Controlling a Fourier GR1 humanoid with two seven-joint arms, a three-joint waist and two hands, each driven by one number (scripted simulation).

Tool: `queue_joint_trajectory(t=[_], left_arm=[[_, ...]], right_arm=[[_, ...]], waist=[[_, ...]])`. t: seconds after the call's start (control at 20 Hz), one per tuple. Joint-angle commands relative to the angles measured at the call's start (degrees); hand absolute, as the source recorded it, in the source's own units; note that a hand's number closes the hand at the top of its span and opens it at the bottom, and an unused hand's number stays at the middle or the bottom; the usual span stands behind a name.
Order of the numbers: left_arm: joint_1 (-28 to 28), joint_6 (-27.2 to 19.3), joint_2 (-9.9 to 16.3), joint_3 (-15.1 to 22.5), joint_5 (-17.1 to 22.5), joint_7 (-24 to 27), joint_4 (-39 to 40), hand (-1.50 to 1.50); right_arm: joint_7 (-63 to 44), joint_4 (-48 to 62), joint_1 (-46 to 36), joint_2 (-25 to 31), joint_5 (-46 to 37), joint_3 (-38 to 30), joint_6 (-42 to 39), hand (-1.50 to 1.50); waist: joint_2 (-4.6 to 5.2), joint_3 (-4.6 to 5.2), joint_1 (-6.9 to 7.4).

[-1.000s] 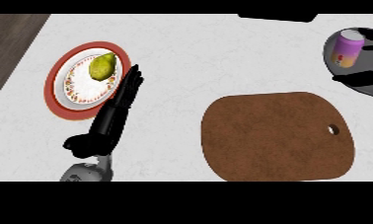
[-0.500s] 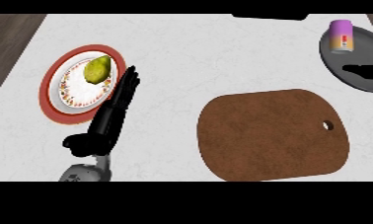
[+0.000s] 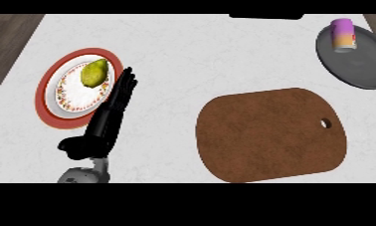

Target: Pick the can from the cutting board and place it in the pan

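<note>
Can (image 3: 343,35) is lying on its side in the dark pan (image 3: 345,65) at the far right, so we're well clear of the brown cutting board (image 3: 272,133) now. Our left hand (image 3: 106,118) rests with fingers straight beside the red-rimmed plate (image 3: 55,105) holding a green fruit (image 3: 94,72). Right hand's nowhere in sight.

Counter (image 3: 183,46): plate (image 3: 46,101), board (image 3: 272,135), pan (image 3: 352,65).
</note>
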State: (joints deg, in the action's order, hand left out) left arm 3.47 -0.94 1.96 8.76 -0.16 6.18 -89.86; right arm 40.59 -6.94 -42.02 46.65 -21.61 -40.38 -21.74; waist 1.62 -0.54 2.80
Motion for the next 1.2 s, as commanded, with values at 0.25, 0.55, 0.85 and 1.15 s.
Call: queue_joint_trajectory(t=[0.25,0.55,0.85,1.15], left_arm=[[-2.2,1.5,0.8,0.4,1.0,-1.0,-2.2,0.0],[0.6,0.3,-0.2,-0.5,0.5,0.3,0.7,0.0],[1.9,0.7,0.5,-2.5,1.1,1.3,3.6,0.0],[-0.4,-0.1,-0.2,-0.6,-0.1,-0.1,0.4,0.0]], right_arm=[[8.6,-2.1,7.3,1.2,0.4,0.8,-11.1,-1.5],[11.3,-3.9,10.2,2.3,0.3,1.8,-11.5,-1.5],[10.6,-4.5,10.5,1.7,-0.5,3.8,-10.9,-1.5],[12.8,-5.0,12.7,1.4,-1.1,5.2,-7.6,-1.5]], waist=[[-0.54,0.04,-0.29],[-0.35,-0.01,-0.88],[-0.49,0.13,-0.97],[-0.62,0.09,-0.65]])
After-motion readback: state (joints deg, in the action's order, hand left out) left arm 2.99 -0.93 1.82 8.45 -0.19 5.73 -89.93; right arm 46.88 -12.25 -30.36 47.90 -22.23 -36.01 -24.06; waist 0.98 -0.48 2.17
